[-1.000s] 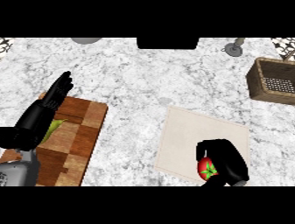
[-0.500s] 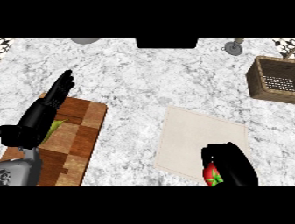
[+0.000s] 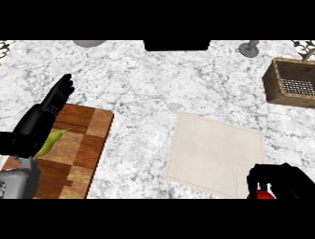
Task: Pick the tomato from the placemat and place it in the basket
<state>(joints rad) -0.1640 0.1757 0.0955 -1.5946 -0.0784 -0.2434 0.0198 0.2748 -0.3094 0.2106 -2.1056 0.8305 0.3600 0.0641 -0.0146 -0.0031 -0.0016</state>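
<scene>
While my right hand (image 3: 284, 179) curls around the red tomato (image 3: 264, 195) at the placemat's (image 3: 215, 154) near corner, well apart from the basket (image 3: 302, 83), I see my left hand (image 3: 46, 114) resting open, fingers straight, over the cutting board (image 3: 77, 154) on the bench (image 3: 146, 79)

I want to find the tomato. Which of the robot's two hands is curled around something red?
The right hand, at the lower right by the placemat, curls round the red tomato. The left hand is straight and open over the wooden board, holding nothing.

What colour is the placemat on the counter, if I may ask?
The placemat is plain cream, in the head view.
</scene>
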